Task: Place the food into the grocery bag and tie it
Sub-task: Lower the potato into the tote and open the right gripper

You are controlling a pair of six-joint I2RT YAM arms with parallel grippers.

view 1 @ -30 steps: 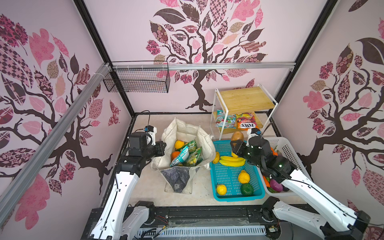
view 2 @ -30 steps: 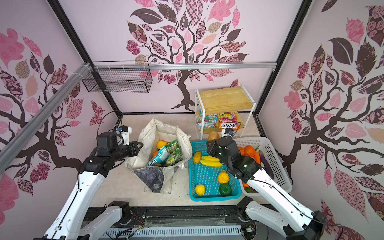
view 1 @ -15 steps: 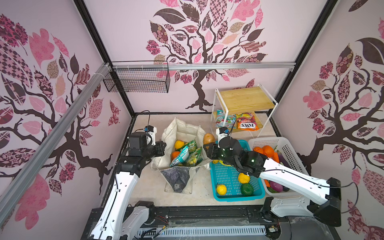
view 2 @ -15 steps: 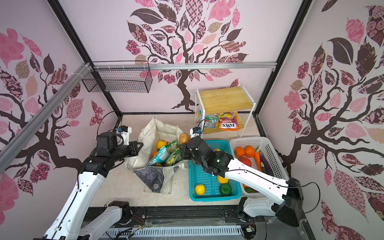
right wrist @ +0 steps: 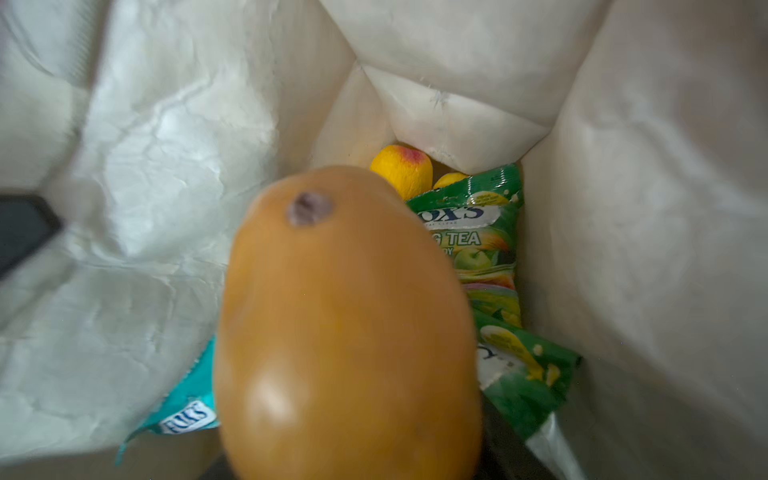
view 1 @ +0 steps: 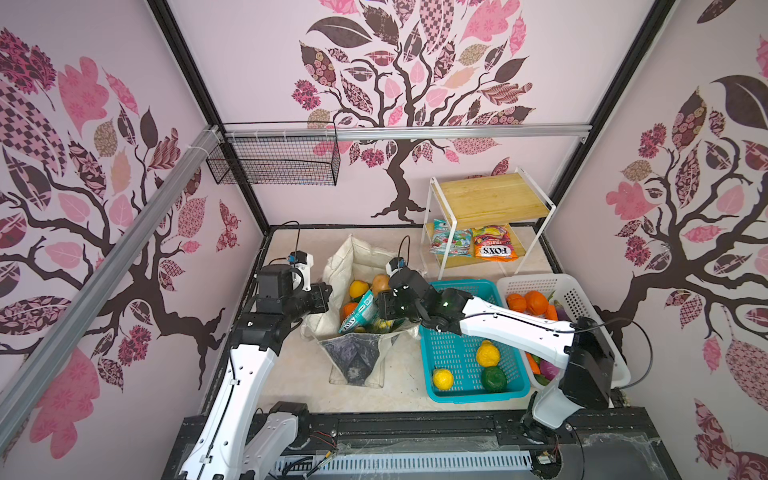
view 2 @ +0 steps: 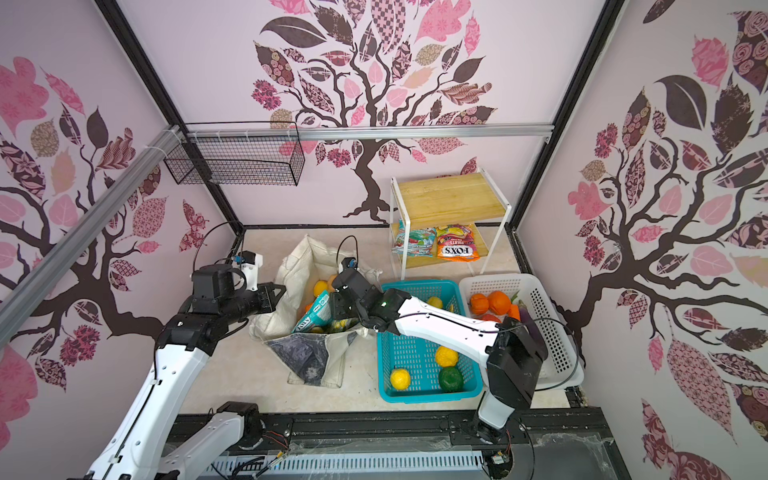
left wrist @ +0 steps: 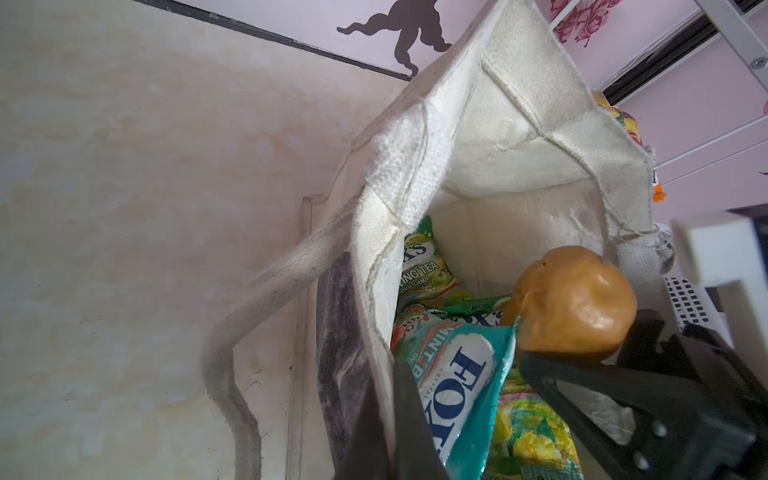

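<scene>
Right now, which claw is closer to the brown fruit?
Right. The right claw is at the brown fruit, touching it at the grocery bag's mouth. The left claw is off to the side, pinching the bag's rim.

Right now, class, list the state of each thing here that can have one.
grocery bag: upright, mouth open, part filled.
left hand: shut on the bag's rim.
right hand: over the bag's mouth, grip unclear.
brown fruit: against the right hand, above the bag's contents.
teal basket: holds fruit.
</scene>
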